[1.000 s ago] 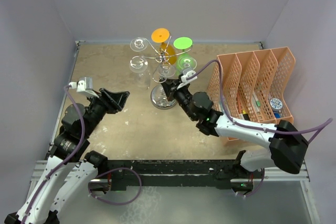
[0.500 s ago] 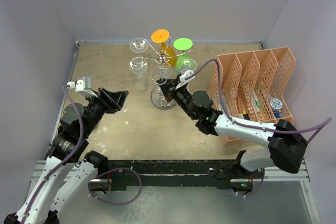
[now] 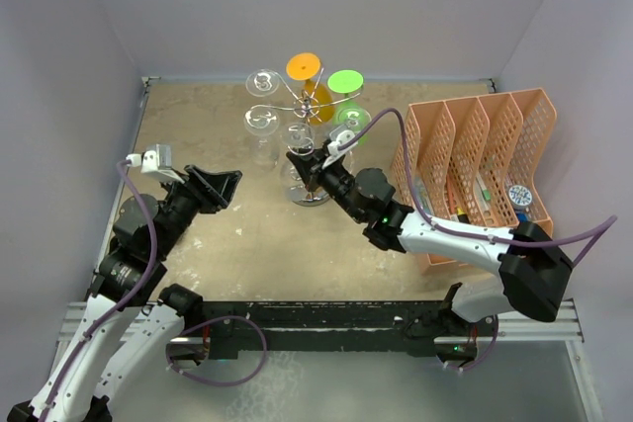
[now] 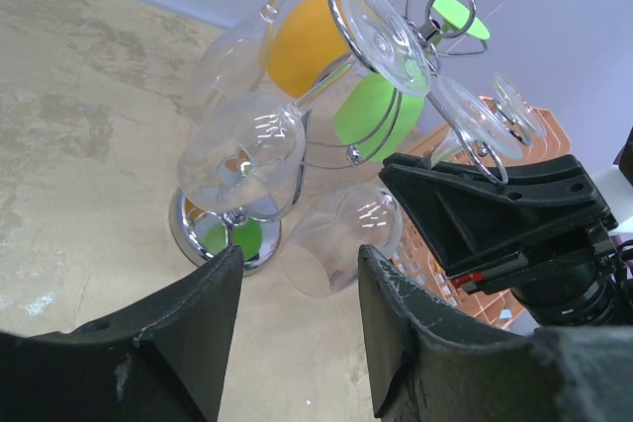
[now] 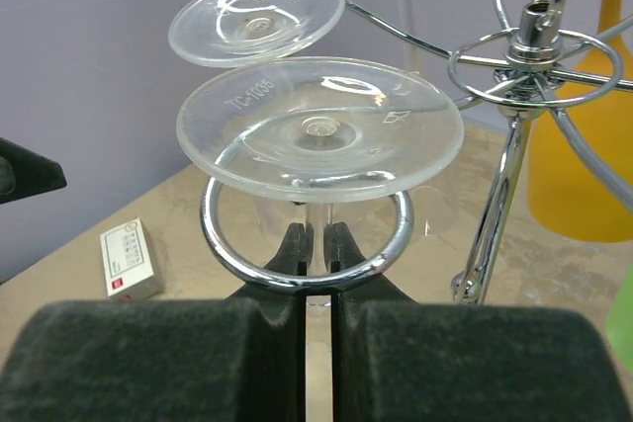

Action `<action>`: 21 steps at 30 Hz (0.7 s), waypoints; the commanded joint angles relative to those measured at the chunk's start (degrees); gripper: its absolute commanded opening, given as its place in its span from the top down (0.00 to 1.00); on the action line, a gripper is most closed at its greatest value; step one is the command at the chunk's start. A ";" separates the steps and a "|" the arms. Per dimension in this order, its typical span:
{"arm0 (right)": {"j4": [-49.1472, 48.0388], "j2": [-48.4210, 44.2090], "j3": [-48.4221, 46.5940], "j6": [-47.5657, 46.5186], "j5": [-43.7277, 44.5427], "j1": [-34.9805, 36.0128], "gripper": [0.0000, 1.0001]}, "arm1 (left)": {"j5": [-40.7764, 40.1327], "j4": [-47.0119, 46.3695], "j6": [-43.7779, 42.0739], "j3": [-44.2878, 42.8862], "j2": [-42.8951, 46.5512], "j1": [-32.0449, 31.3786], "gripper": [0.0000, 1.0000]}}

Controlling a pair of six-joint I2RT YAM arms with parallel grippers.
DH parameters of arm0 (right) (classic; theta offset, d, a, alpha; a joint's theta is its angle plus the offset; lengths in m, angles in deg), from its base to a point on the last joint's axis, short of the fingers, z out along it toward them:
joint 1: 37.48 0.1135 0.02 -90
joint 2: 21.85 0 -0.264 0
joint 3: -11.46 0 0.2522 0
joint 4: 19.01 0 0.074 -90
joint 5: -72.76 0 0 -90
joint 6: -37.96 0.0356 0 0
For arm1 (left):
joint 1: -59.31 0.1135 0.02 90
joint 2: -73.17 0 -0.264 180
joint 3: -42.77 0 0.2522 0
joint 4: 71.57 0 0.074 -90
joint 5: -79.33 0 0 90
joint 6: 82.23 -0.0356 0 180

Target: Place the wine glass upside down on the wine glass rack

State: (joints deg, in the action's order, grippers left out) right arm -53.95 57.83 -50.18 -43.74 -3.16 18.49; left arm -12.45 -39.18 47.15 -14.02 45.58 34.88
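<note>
Sandy table holds the wine glass rack. Right gripper pinches the upside-down wine glass, foot maybe resting on a rack ring. Left gripper, left of the rack, is open.

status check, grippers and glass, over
Right gripper shut on wine glass stem. Foot above wine glass rack ring, stem inside. Left gripper open, away from rack. Other hung glasses close.

Overhead and close wrist views share the rack.
</note>
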 commanded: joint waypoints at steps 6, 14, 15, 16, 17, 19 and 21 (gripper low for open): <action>-5.39 -3.26 -1.45 -1.48 -5.41 0.29 1.00 | -0.33 -1.91 -0.97 -1.95 -0.14 -0.01 0.52; -6.81 -5.50 1.26 -1.44 -5.82 0.29 1.00 | -0.42 -1.56 -1.05 -1.93 0.17 0.01 0.52; -7.12 -5.69 1.72 -1.37 -5.46 0.29 1.00 | -0.34 -1.50 -1.12 -1.97 0.17 0.04 0.52; -7.46 -5.88 2.10 -1.27 -4.99 0.29 1.00 | -0.33 -1.49 -1.14 -1.95 0.17 0.03 0.52; -7.68 -6.05 2.45 -1.20 -4.70 0.29 1.00 | -0.33 -1.44 -1.14 -1.89 0.11 0.03 0.52; -8.03 -6.45 3.05 -0.88 -4.03 0.22 1.00 | -0.32 -1.33 -1.16 -1.97 -0.01 0.01 0.52; -8.40 -6.82 3.72 -0.62 -3.22 0.28 1.00 | -0.33 -1.41 -1.15 -1.97 0.06 0.04 0.52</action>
State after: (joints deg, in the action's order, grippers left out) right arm -55.79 53.88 -46.88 -44.29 -8.05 18.51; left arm -12.45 -39.04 47.13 -14.02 45.58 34.86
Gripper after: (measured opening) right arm 0.050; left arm 0.477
